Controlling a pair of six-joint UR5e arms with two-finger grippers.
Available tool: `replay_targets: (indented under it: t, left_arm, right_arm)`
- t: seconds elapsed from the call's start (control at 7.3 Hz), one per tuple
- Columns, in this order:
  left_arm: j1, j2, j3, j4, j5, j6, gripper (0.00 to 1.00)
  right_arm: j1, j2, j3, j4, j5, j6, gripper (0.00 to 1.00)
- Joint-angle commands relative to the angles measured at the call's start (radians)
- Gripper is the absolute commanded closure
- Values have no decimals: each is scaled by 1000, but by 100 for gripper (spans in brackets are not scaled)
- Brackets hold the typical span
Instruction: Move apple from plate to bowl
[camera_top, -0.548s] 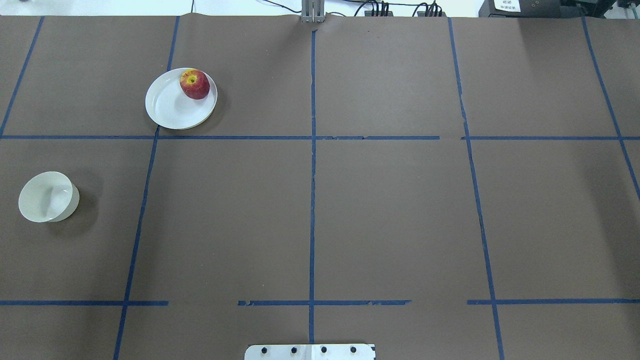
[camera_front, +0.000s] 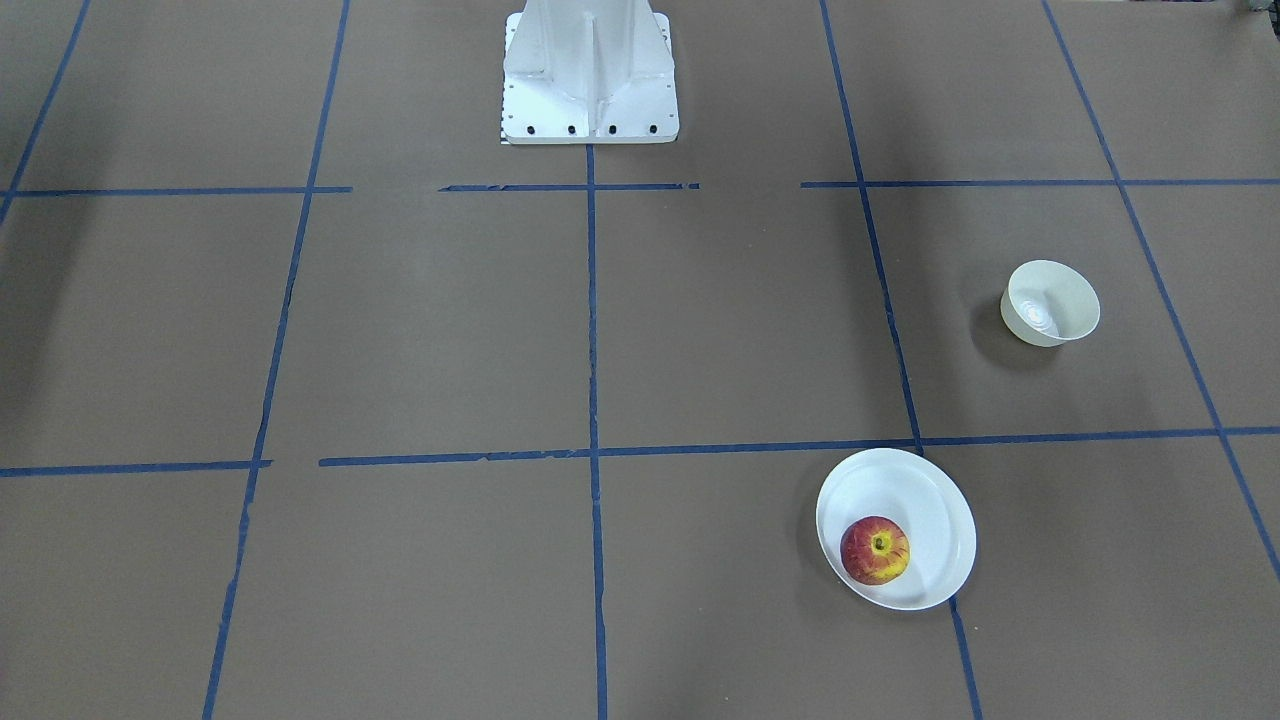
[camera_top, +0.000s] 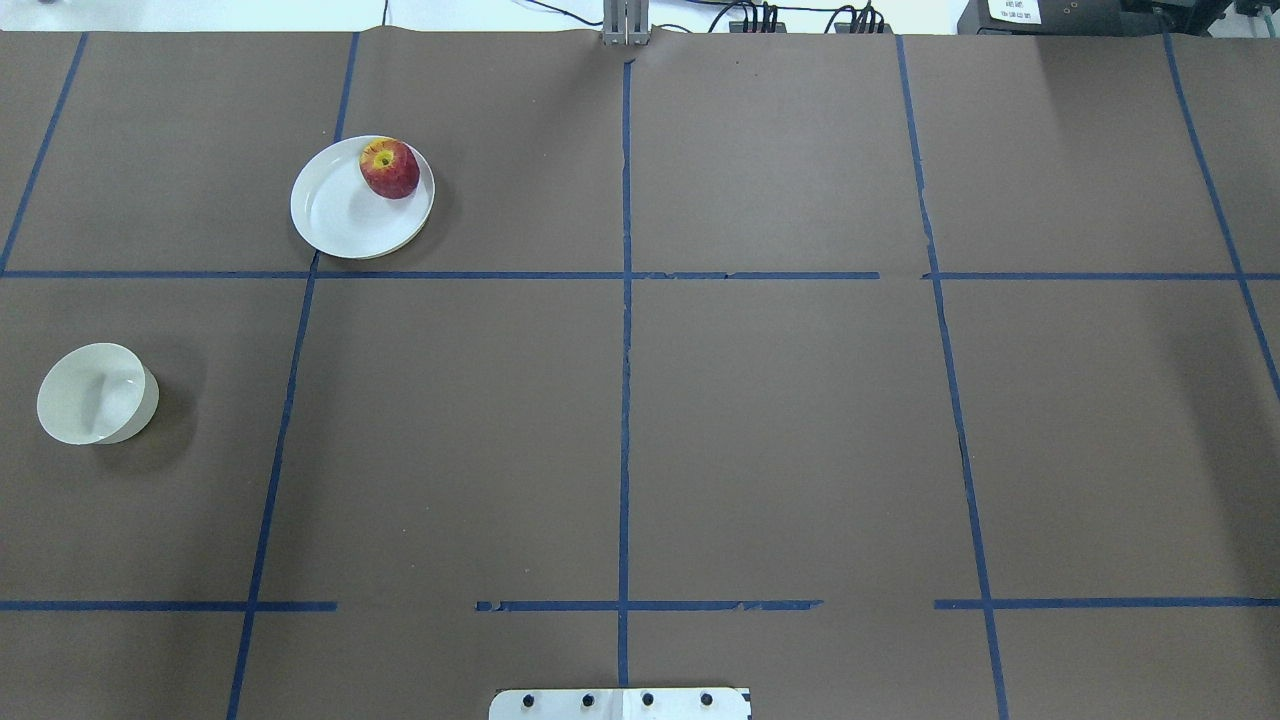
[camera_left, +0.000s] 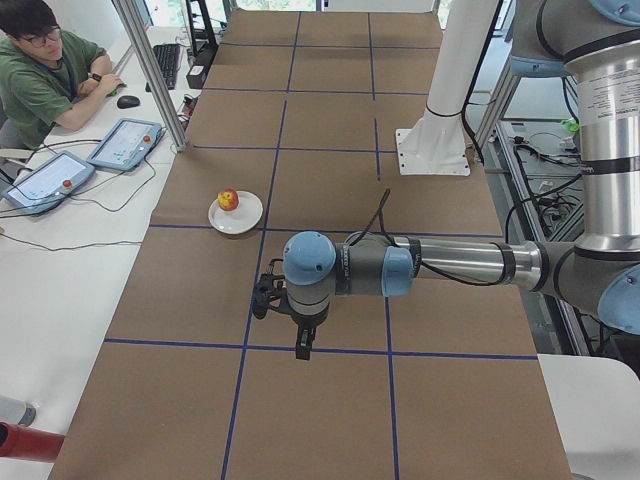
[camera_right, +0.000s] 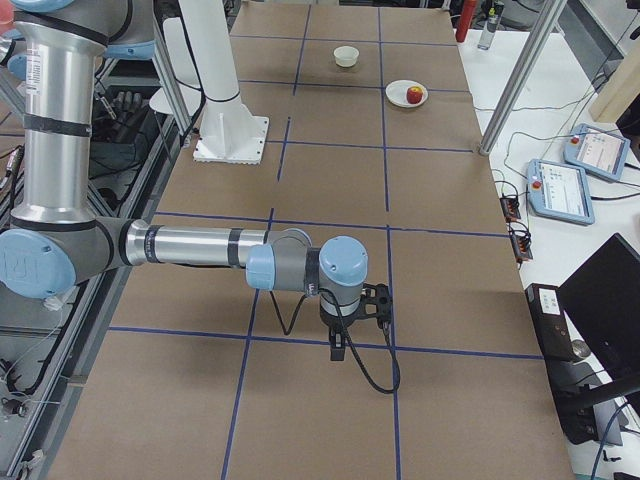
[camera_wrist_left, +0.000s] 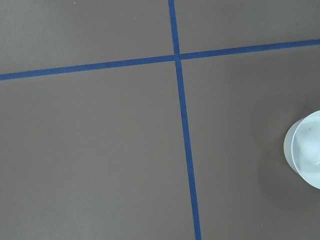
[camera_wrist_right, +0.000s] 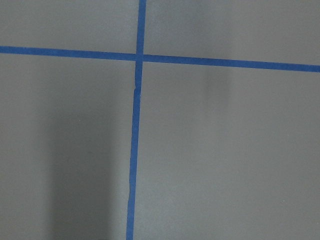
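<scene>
Evidently nothing on the table has moved since half a second ago: in the overhead view every object lies at the same place as before. The small round red apple with yellow patches (camera_top: 389, 168) sits on the flat round white plate (camera_top: 335, 222). It is on the part of the plate far from the robot and toward the table's middle line, with its stem dimple facing up. The small deep cream-white bowl (camera_top: 95, 393) stands empty, well apart from the plate, nearer to the robot and closer to the table's left edge. Both rest on the brown paper table cover (camera_top: 780, 420), which is divided by blue tape lines (camera_top: 625, 400).

The left gripper (camera_left: 302, 348) appears only in the left side view, pointing down above the table cover, well apart from the plate. How far its fingers are spread, I cannot tell. The right gripper (camera_right: 338, 348) appears only in the right side view, also pointing down and far from the apple. Its opening I cannot tell either. As the apple lies on the plate, neither gripper has hold of it. The left wrist camera catches part of the bowl at its right edge.
</scene>
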Motion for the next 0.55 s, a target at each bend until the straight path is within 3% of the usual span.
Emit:
replay_targets:
  t: [0.0, 0.27, 0.41]
  left_arm:
    - [4, -25, -10, -95, 0, -7, 0]
    - [47, -92, 2, -266, 1, -210, 0]
    - [137, -166, 16, -274, 12, -327, 0]
  right_arm:
    - [0, 0, 0, 0, 0, 0, 0]
    - [0, 0, 0, 0, 0, 0, 0]
    - [0, 0, 0, 0, 0, 0, 0]
